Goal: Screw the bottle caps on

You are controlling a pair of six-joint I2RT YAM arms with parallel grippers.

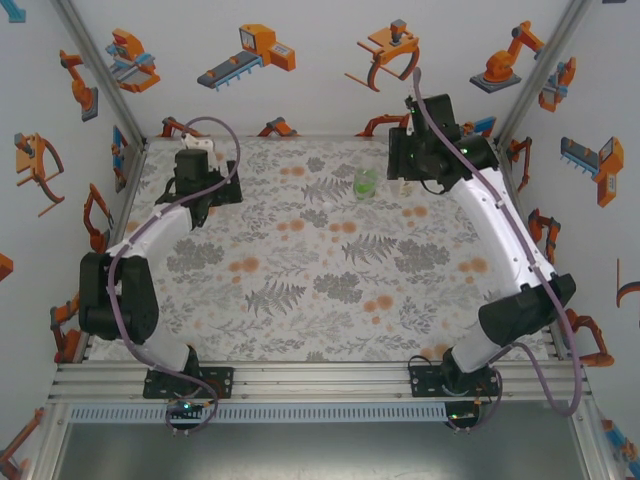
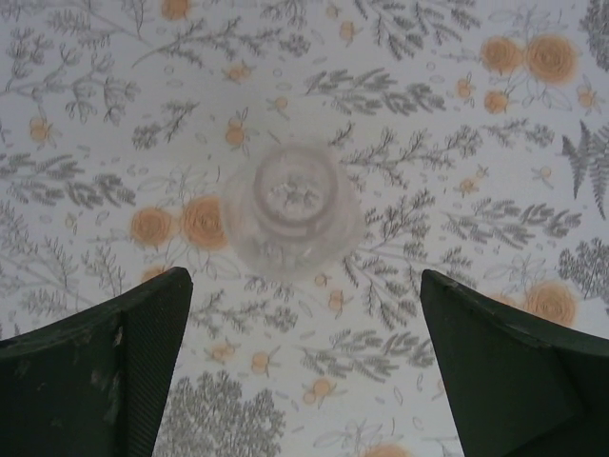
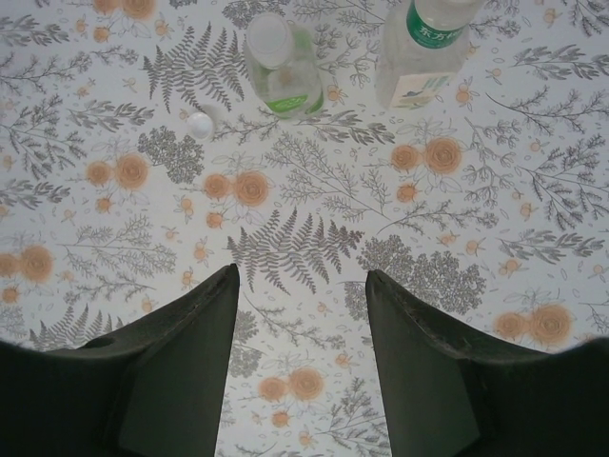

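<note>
Closest to the lens on the left wrist, the two dark fingers of the left tool (image 2: 304, 276) stand spread wide, released, with nothing between them. Just beyond their tips, roughly centred on the gap, I see the short clear bottle (image 2: 293, 211) from above, upright on the floral worktop (image 2: 495, 124). It is blurred; its mouth looks uncovered, though I cannot be sure. Neither finger touches it.

On the right wrist, the right tool (image 3: 302, 276) is released too, its fingers parted partway and holding nothing, the worktop showing through the gap. Farther out, well apart from the tips, the green bottle (image 3: 283, 67) stands a little left of the tool's line. Its top is pale and round, and I cannot tell whether that is a cap or a bare mouth. Near it on the right is the taller clear bottle (image 3: 419, 57), with a green label band below its neck and its top cut by the picture's edge. Left of the green bottle, a small white cap (image 3: 200, 125) lies loose on the worktop, apart from both bottles.

From overhead, the left tool hangs over the far left corner of the worktop and the right tool over the far right, with the green bottle just to the left of the right tool.
</note>
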